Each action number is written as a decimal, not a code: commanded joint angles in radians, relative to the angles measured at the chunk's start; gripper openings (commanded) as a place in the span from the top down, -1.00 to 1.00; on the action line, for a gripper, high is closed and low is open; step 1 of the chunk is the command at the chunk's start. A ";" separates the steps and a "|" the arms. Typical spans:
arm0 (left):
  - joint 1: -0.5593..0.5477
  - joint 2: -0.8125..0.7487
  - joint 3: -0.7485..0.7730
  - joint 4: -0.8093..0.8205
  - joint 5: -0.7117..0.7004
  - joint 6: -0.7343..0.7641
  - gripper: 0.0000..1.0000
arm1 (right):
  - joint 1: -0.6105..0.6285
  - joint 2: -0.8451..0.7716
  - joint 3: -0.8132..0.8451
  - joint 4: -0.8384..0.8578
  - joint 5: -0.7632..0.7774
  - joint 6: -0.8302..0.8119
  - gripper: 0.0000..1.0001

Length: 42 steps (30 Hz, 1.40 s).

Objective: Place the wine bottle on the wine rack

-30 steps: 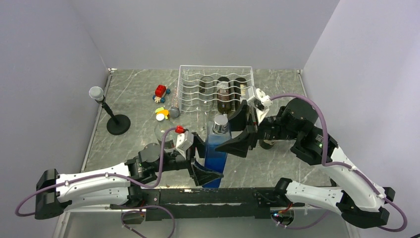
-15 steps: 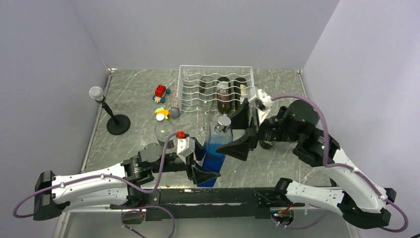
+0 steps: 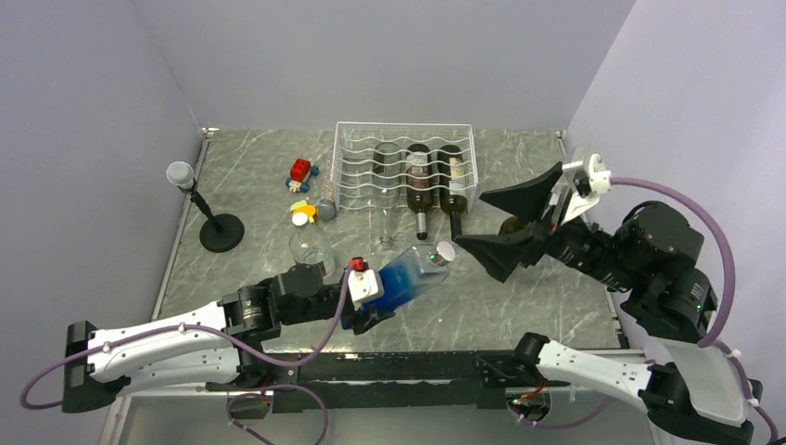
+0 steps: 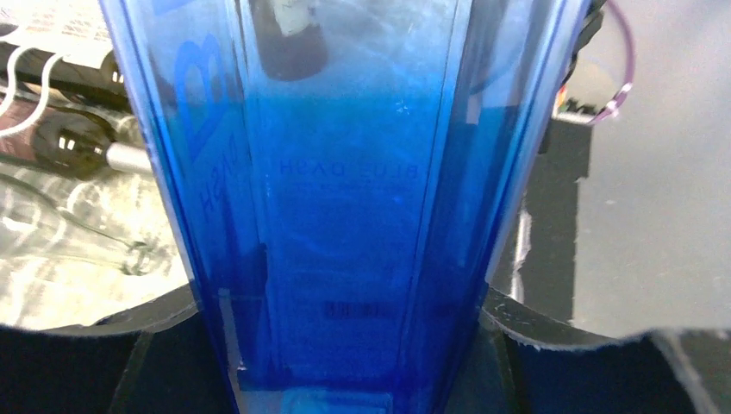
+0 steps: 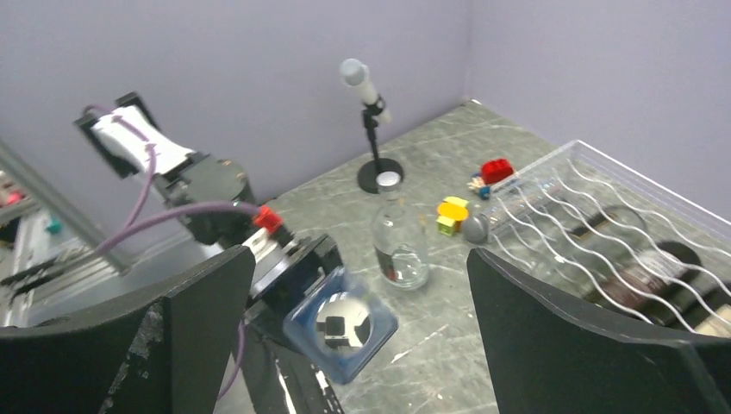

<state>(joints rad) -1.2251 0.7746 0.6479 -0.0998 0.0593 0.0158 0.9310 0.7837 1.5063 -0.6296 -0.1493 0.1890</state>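
Observation:
The wine bottle (image 3: pixel 405 275) is a square blue glass one with a silver cap. It leans toward the right above the table's front, its base clamped in my left gripper (image 3: pixel 373 304), which is shut on it. In the left wrist view the bottle (image 4: pixel 345 198) fills the space between the fingers of that gripper (image 4: pixel 345 354). My right gripper (image 3: pixel 471 221) hangs wide open just right of the cap, touching nothing. In its own view the right gripper (image 5: pixel 360 259) looks onto the cap end of the bottle (image 5: pixel 342 323). The white wire wine rack (image 3: pixel 357 176) stands at the back with two dark bottles (image 3: pixel 436 176) in its right grooves.
A clear glass bottle (image 3: pixel 310 246) stands behind my left arm, and another lies in the rack. Small toys (image 3: pixel 300 171) and a grey ball (image 3: pixel 326 211) lie left of the rack. A microphone on its stand (image 3: pixel 221 232) is at the far left. Walls enclose the table.
My left gripper closed on the blue bottle and tipped it from upright over to the right. My right gripper opened wide, let go of the neck and drew back to the right.

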 commanded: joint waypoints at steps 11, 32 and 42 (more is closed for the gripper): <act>-0.224 0.192 0.077 0.189 -0.448 0.457 0.98 | 0.003 0.208 0.033 -0.418 0.156 0.095 -0.97; -0.275 0.294 0.034 0.380 -0.729 0.695 0.98 | 0.019 0.267 -0.242 -0.456 -0.077 0.114 -0.66; -0.275 0.305 0.020 0.417 -0.757 0.727 0.98 | 0.037 0.279 -0.309 -0.415 -0.208 0.094 -0.77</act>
<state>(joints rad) -1.4982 1.1194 0.6117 0.1024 -0.6258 0.7204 0.9619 1.0786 1.2095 -1.0622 -0.2722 0.2943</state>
